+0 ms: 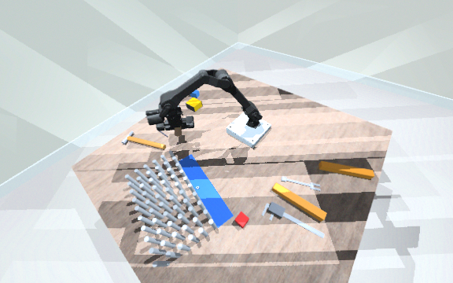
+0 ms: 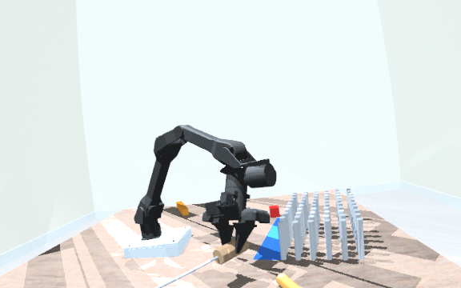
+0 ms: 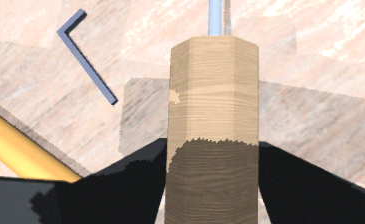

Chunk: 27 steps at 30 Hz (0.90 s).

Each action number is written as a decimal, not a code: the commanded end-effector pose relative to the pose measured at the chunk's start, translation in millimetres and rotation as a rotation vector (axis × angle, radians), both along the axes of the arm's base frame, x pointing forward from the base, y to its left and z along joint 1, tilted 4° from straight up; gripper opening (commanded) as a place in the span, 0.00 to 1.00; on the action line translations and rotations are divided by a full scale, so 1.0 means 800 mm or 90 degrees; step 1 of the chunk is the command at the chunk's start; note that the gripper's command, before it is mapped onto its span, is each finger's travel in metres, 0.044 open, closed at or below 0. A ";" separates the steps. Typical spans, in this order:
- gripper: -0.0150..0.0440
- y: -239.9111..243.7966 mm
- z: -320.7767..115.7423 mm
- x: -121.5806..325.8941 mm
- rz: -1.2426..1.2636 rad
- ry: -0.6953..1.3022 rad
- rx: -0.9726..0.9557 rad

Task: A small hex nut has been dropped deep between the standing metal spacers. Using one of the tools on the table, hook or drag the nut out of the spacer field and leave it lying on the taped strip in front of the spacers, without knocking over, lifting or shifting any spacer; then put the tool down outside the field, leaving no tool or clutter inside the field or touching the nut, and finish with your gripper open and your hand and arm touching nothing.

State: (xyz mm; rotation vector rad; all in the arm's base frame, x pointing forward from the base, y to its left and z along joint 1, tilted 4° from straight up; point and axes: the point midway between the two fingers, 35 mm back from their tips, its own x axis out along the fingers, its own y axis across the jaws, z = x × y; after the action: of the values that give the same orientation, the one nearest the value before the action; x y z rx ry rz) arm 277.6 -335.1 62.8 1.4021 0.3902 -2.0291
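The small hex nut (image 1: pixel 197 187) lies on the blue taped strip (image 1: pixel 214 198) (image 2: pixel 268 254), beside the front row of spacers. The grey metal spacers (image 1: pixel 152 240) (image 2: pixel 360 240) stand upright in rows. My gripper (image 1: pixel 178 128) (image 2: pixel 231 247) (image 3: pixel 211 149) is shut on the wooden handle (image 2: pixel 223 254) (image 3: pixel 213 90) of a tool, beyond the strip's far end in the top view and outside the field. The tool's thin metal rod (image 2: pixel 188 273) (image 3: pixel 215 17) runs out from the handle; its far end is out of frame. The handle appears low over the table.
A hammer (image 1: pixel 145 142) (image 2: pixel 288 282) (image 3: pixel 23 150) and an L-shaped key (image 3: pixel 90 69) lie near the gripper. A red cube (image 1: pixel 241 219) (image 2: pixel 274 211) sits by the strip's near end. Orange bars (image 1: pixel 299 202) (image 1: pixel 346 170), a wrench (image 1: pixel 300 183) and a grey-headed tool (image 1: pixel 276 210) lie right. A yellow block (image 1: pixel 194 104) is behind.
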 end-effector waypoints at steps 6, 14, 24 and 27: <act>0.25 0.000 -0.009 -0.002 -0.002 0.004 -0.003; 0.25 0.001 -0.017 -0.003 -0.002 0.004 -0.003; 0.25 0.002 -0.026 -0.004 -0.002 0.004 -0.003; 0.25 0.003 -0.029 -0.004 -0.002 0.004 -0.003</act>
State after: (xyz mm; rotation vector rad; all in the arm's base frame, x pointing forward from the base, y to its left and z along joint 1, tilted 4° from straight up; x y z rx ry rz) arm 275.9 -333.2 42.1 1.4021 0.3904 -2.0292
